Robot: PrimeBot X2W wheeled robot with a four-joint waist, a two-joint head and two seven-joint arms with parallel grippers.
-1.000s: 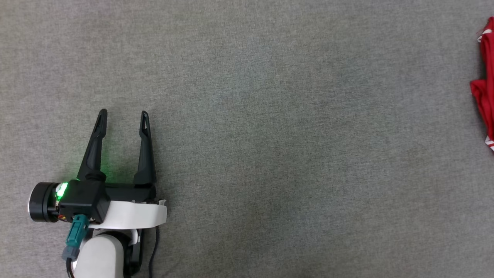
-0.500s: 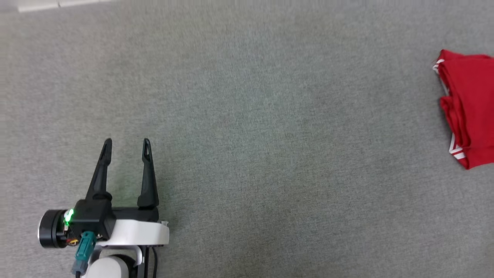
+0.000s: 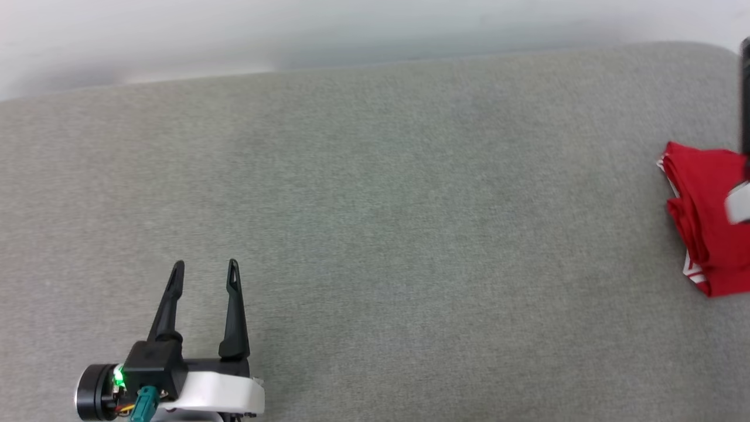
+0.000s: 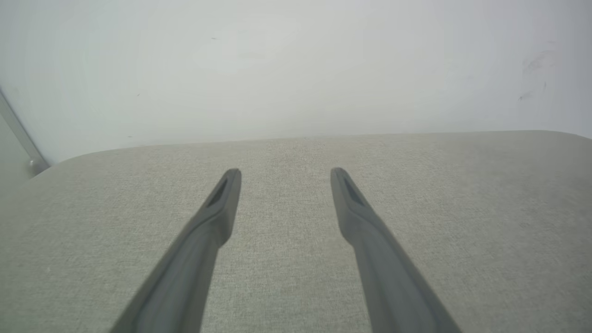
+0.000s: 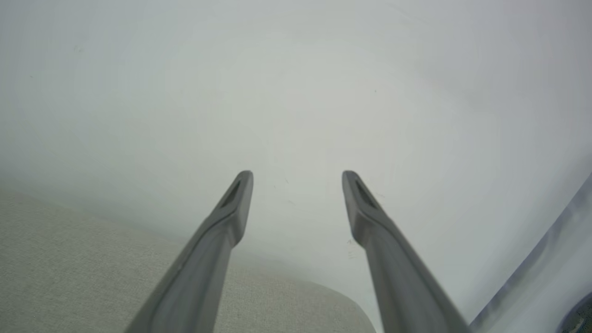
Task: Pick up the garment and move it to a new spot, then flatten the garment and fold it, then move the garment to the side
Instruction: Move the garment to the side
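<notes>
The garment [image 3: 703,217] is a red folded stack with striped trim. It lies on the grey fabric surface [image 3: 375,234] at the right edge of the head view, partly cut off by the frame. My left gripper [image 3: 205,266] is at the lower left, far from the garment, and is open and empty, as its wrist view confirms [image 4: 284,173]. My right gripper [image 5: 296,178] is open with nothing between its fingers and points at the pale wall. One dark finger [image 3: 745,99] and a pale arm part show over the garment.
A pale wall [image 3: 375,29] runs behind the far edge of the surface. The surface has rounded far corners [image 5: 342,296]. A grey strip [image 4: 18,134] crosses the wall at the left of the left wrist view.
The head camera has tilted up, so the whole picture slid down and the wall came into view. The garment now shows as a folded stack, and part of the right arm has appeared over it.
</notes>
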